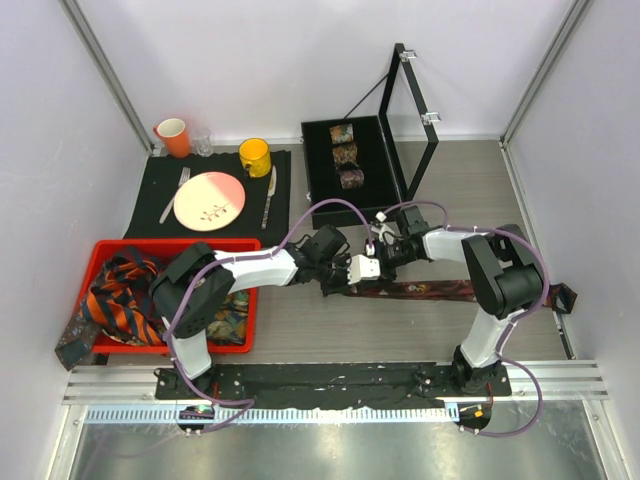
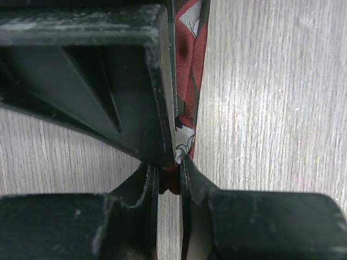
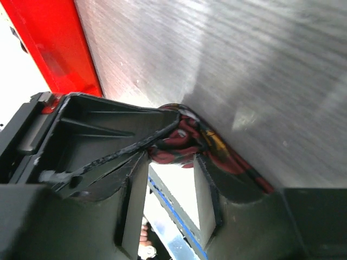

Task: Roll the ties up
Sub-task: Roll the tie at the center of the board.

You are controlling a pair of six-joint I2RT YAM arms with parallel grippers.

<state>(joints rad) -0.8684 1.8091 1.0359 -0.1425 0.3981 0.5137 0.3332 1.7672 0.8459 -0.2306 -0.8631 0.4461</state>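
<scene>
My left jaws are pinched tight on the narrow end of the dark red patterned tie point(image 1: 420, 291), and in my left wrist view the fabric point(image 2: 190, 65) runs away from the pinch, squeezed between my two black fingers point(image 2: 143, 216) and pressed against the side of my other arm's finger just above. My right jaws stand parted, with a small bunched fold of the same tie point(image 3: 179, 142) sitting between their tips. I cannot tell whether both tips touch it. Both sets of jaws meet near the middle of the worktop point(image 1: 480, 200), almost touching each other. From there the rest of the tie lies flat in a strip running off to my right, under my right arm. To my left a red tray point(image 1: 180, 245) holds a loose heap of orange-navy striped ties point(image 1: 120, 290), one tail hanging over its left edge, and another patterned tie point(image 1: 232, 315) lies at its right end. At the back of the worktop an open black box point(image 1: 320, 180) holds three rolled ties point(image 1: 345, 155) in a row, well apart from my jaws.
</scene>
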